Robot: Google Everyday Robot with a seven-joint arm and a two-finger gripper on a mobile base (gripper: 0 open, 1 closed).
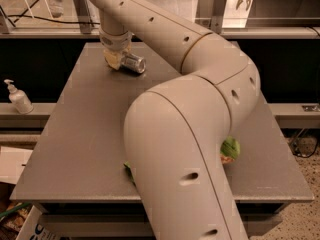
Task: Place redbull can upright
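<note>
Camera view gives you no readable brand or writing: the redbull can (135, 63) shows only bare silver, its shiny end facing front right. You have one can, lying on its side on the far left part of the grey table (80, 134), right against the gripper (116, 59), which sits low at the can's other end. You cannot tell whether the claw is clamped or loose. You also have one green apple (230, 149), half hidden behind the arm (190, 134), and one white pump bottle (19, 98) on the ledge left of the table.
</note>
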